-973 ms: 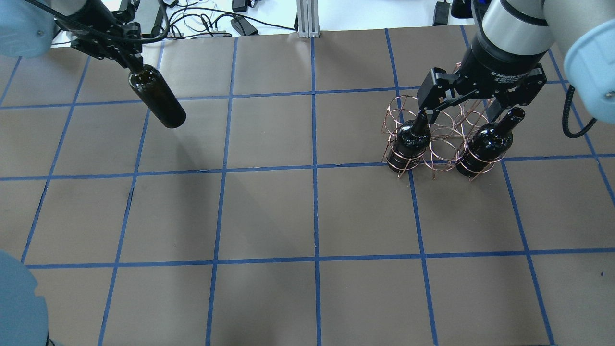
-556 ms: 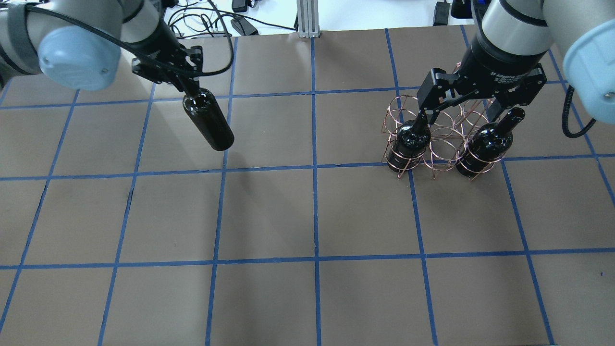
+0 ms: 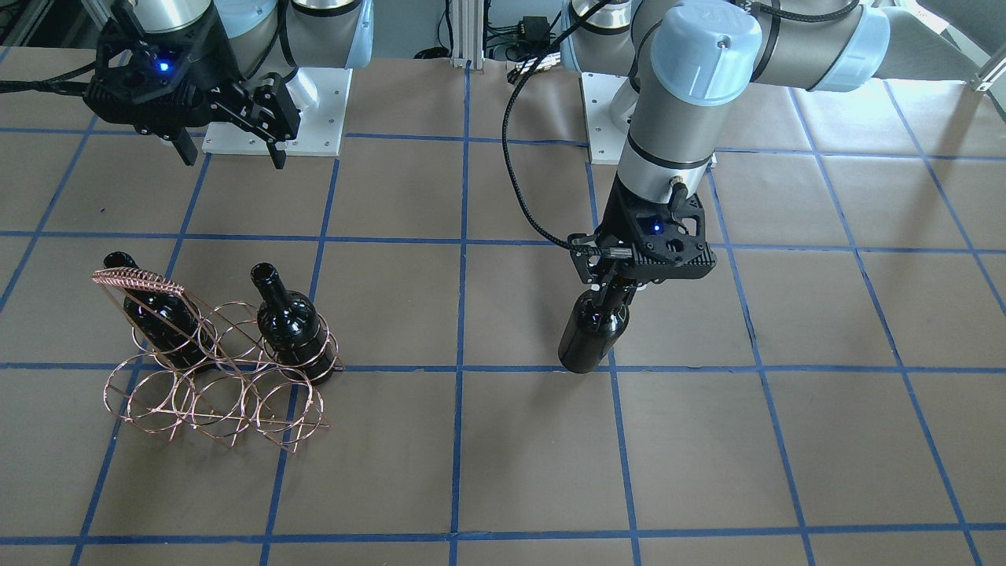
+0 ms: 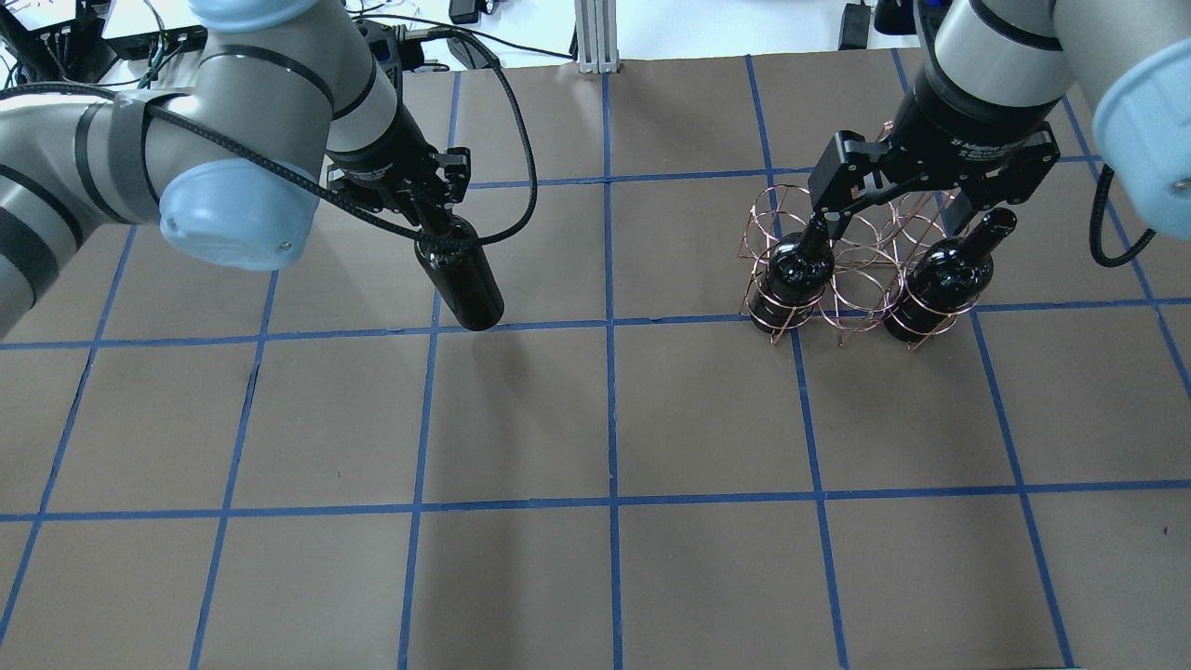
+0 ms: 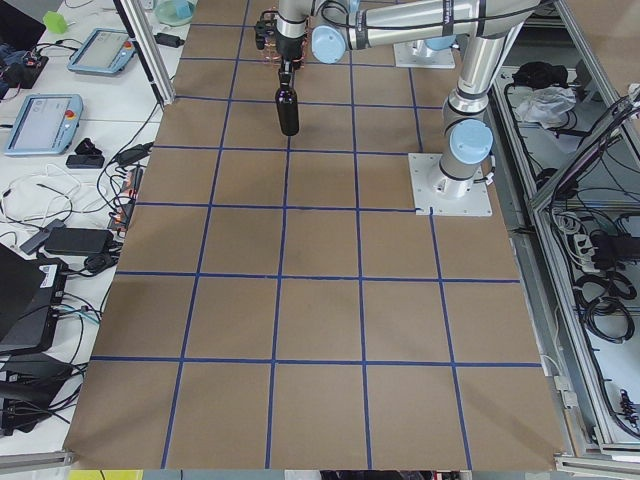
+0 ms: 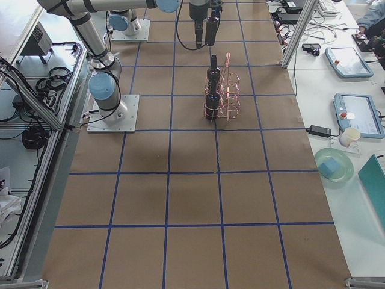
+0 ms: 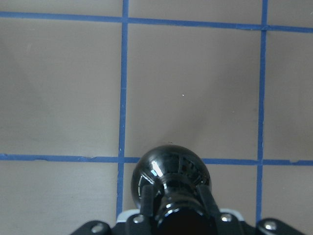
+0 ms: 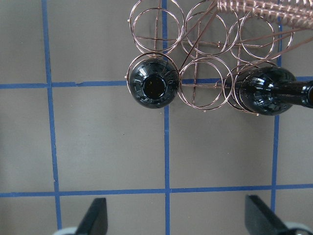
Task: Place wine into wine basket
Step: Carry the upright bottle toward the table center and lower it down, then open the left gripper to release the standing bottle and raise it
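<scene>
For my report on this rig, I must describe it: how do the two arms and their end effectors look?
The left arm and right arm are silver-grey tubes with pale blue joint caps. The left end effector and right end effector are black, two-fingered, each with a blue light. A black braided cable follows the left arm; white "2F Adaptive" print marks the right one.

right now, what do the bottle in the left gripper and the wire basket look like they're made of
Bottle: probably glass, glossy black; it throws sharp highlights in the left wrist view.
Wire basket: thin metal wire, it seems, shiny and copper-coloured; the table shows through its open rings.
</scene>
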{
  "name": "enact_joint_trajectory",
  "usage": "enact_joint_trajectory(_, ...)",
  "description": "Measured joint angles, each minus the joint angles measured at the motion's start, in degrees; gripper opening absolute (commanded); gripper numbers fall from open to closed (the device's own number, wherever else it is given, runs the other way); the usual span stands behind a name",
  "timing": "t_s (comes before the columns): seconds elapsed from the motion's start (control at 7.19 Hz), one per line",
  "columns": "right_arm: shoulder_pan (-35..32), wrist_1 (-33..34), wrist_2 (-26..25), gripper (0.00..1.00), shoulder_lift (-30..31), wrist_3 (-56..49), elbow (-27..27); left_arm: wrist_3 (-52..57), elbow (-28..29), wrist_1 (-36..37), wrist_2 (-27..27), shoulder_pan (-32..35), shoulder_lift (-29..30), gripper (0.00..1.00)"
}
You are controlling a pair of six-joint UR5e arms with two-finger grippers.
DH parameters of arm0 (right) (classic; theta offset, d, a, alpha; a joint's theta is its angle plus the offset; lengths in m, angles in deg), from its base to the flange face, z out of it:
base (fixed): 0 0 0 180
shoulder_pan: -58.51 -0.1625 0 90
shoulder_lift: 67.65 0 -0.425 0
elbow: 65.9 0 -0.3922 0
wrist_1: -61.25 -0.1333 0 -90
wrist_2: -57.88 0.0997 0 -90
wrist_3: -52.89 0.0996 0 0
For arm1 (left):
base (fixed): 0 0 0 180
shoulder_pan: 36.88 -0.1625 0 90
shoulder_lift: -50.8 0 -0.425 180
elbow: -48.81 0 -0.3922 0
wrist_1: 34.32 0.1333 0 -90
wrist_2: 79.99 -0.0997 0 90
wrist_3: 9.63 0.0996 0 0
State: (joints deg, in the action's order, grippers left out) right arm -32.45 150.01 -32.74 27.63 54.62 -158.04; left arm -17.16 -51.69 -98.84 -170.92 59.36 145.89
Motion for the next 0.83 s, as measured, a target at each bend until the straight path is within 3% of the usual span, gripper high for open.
enact_joint_trajectory(0.7,0.0,-0.4,-0.9,1.0,0.0,0.0,-0.1,0.8,-3.4,0.4,-1.3,0.0,-0.9,0.02)
enact_joint_trajectory(0.83,0.0,-0.4,-0.9,1.0,0.0,-0.1,-0.1,0.8,-3.4,0.3,-1.2,0.0,-0.6,0.41)
